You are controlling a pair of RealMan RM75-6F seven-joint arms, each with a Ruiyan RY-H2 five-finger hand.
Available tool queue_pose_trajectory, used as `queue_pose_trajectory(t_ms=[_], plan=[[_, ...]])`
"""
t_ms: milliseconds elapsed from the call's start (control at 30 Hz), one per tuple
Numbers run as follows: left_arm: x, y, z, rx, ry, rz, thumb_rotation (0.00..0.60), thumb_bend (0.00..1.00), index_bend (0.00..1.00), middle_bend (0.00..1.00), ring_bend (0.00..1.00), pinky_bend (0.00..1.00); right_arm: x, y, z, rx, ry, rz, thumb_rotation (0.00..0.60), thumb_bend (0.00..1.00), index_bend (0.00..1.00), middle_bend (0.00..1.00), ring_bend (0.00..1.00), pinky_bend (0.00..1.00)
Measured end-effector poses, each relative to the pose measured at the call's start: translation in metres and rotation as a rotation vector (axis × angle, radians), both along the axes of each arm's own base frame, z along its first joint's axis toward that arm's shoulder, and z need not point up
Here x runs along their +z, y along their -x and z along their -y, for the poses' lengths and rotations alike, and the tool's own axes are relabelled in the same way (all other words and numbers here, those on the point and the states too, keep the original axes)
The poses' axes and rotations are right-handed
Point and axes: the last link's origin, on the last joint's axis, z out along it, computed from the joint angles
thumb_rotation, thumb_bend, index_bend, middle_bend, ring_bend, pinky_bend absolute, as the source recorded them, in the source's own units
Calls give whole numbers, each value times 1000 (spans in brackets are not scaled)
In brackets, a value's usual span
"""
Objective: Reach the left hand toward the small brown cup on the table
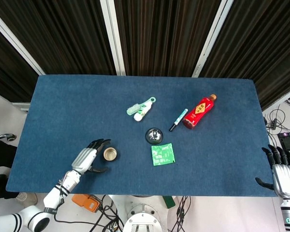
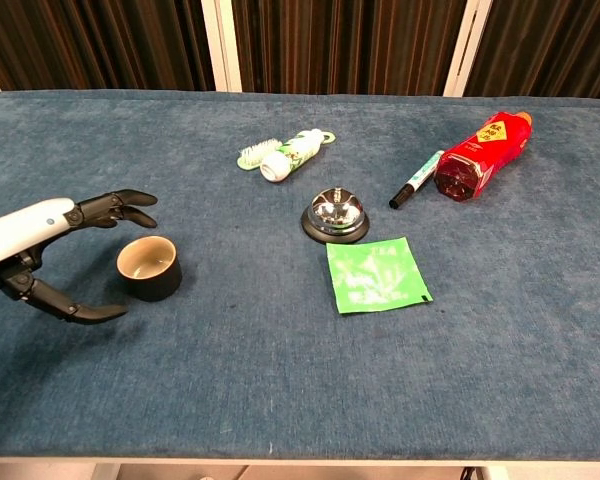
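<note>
The small brown cup (image 1: pixel 110 154) (image 2: pixel 149 267) stands upright on the blue table (image 1: pixel 87 106), near the front left. My left hand (image 1: pixel 88 157) (image 2: pixel 50 245) is just left of it, fingers spread wide. In the chest view the fingers (image 2: pixel 120 205) reach past the cup's far side and the thumb (image 2: pixel 80 312) lies along its near side, neither clearly touching it. My right hand (image 1: pixel 283 175) hangs off the table's front right corner, fingers apart, holding nothing.
Right of the cup sit a silver desk bell (image 1: pixel 154 136) (image 2: pixel 336 214) and a green tea packet (image 1: pixel 163 154) (image 2: pixel 376 274). Further back lie a white tube with a brush (image 1: pixel 141 108), a marker pen (image 1: pixel 178 119) and a red bottle (image 1: pixel 199 110).
</note>
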Motion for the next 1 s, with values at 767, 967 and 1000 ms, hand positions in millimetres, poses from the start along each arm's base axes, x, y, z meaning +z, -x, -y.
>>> queue_pose_trajectory(t_ms=[767,967,1000], plan=[[-17,-7,-5,-7,-6,-16,600,282,259,368,120,109,0,1,1,-7,-1,3,600,203,199,139,109,106],[-17,-6,-7,-4,-12,-19,600,327,352,408,127,109,1,1,1,-9,2,6,600,204,205,139,109,106],[-16,-5,-7,-4,-14,-19,600,329,373,412,128,109,1,1,1,-9,2,6,600,203,205,139,109,106]])
